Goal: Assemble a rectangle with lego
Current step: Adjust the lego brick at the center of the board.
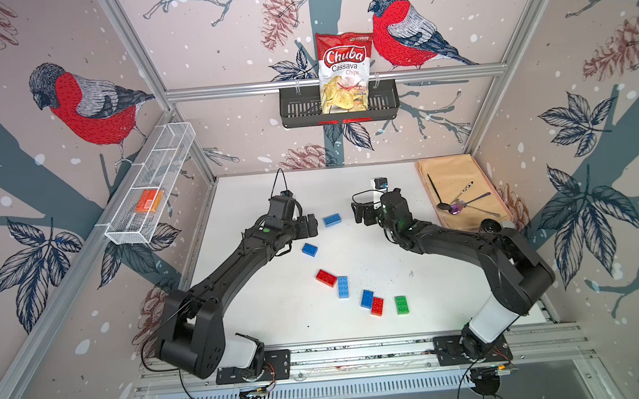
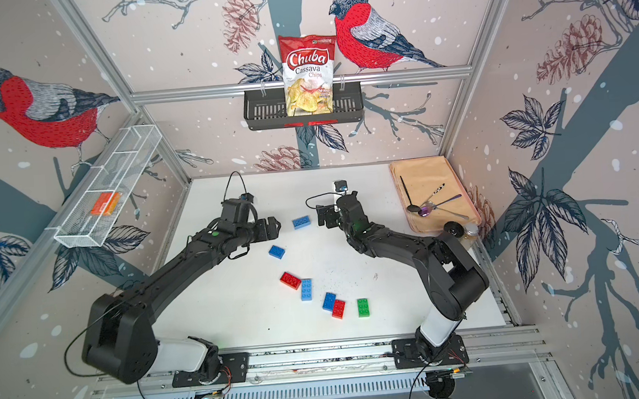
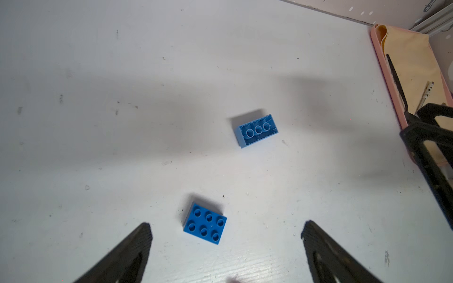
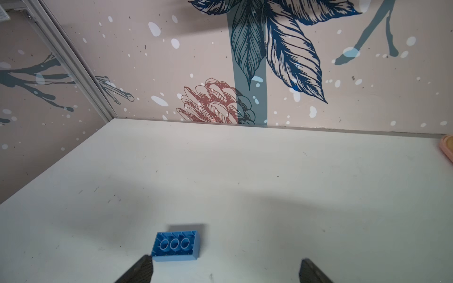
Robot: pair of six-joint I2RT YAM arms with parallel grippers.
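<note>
On the white desk (image 1: 451, 295), the left jaws and right jaws were spread wide, gripping nothing. The lego lay scattered: an upturned light-blue brick (image 1: 331, 220) between the jaws, a dark blue brick (image 1: 309, 249) near it. Nearer the front lay a red brick (image 1: 326, 277) touching a studs-up light-blue brick (image 1: 342, 286), a second red brick (image 1: 377, 306) touching a blue brick (image 1: 367, 298), and a green brick (image 1: 401, 304) alone.
</note>
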